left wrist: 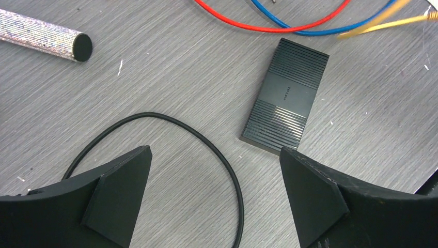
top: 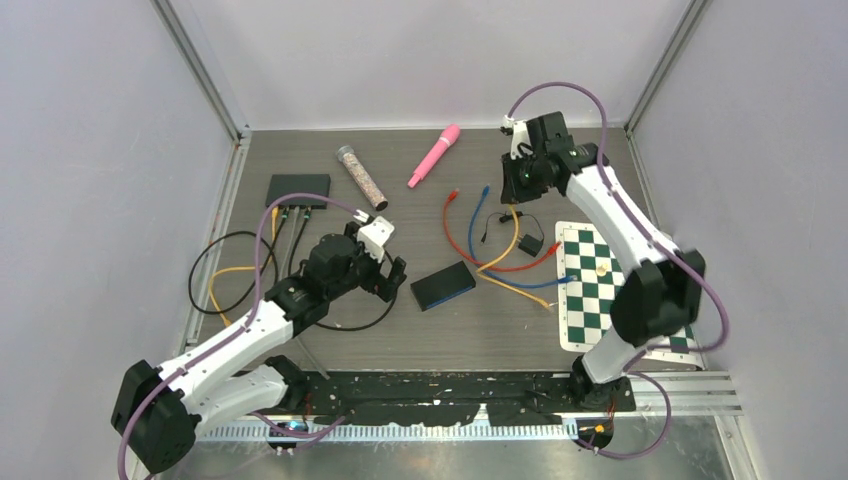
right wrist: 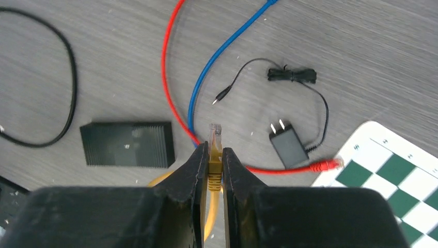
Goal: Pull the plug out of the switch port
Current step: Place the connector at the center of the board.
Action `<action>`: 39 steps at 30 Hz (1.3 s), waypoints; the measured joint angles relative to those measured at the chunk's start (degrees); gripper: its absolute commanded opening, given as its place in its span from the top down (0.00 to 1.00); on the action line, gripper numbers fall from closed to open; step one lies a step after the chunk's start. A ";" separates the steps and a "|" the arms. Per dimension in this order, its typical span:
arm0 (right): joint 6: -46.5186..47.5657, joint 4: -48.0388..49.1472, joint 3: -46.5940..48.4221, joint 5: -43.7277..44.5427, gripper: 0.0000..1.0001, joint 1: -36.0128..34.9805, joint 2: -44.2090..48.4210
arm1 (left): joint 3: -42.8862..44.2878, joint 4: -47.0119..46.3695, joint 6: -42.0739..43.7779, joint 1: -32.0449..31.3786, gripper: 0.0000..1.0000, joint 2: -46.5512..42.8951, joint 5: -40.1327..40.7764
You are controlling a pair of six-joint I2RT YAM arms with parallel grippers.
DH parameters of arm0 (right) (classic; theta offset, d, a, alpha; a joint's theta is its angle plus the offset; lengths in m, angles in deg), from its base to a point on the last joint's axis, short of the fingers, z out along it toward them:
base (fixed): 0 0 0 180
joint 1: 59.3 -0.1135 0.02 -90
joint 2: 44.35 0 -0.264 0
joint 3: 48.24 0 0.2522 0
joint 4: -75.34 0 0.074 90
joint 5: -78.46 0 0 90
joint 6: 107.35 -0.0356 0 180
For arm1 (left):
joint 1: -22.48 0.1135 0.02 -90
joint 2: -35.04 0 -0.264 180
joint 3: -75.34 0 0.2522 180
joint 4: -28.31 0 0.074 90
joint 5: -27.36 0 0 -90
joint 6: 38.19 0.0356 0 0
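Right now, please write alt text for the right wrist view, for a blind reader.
The right hand is shut on a yellow cable behind its plug, above a red cable, a blue cable, a black box and a power adapter.

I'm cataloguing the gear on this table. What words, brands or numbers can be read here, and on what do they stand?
"TP-LINK": small, sideways print on the smooth middle band of the ribbed black box; read with some doubt.
Tiny marks along the white border of the chessboard: too small to read.
No other text can be made out in any view.
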 measured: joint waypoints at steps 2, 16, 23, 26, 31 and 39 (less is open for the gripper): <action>-0.24 0.22 2.32 -2.93 0.95 2.34 -6.34 | 0.00 0.33 0.00 0.00 0.00 0.07 -0.63; 1.25 -4.87 32.68 -4.57 0.52 6.95 -31.63 | 0.00 1.27 -0.87 0.00 0.00 2.56 -3.74; 0.26 -4.98 29.20 -3.48 0.35 7.76 -30.69 | 0.07 0.46 -3.06 0.00 0.00 6.40 -4.81; -1.05 -3.19 21.97 -3.98 0.35 7.80 -25.42 | 0.33 0.11 -4.28 0.00 0.01 8.68 -5.33; -5.03 4.55 5.03 -9.35 0.36 7.19 -9.99 | 2.40 -0.46 -7.21 0.00 0.00 14.73 -7.72; -10.69 14.88 -20.52 -13.16 0.41 -3.32 5.18 | 4.50 -1.49 -13.25 0.00 0.01 21.35 -12.41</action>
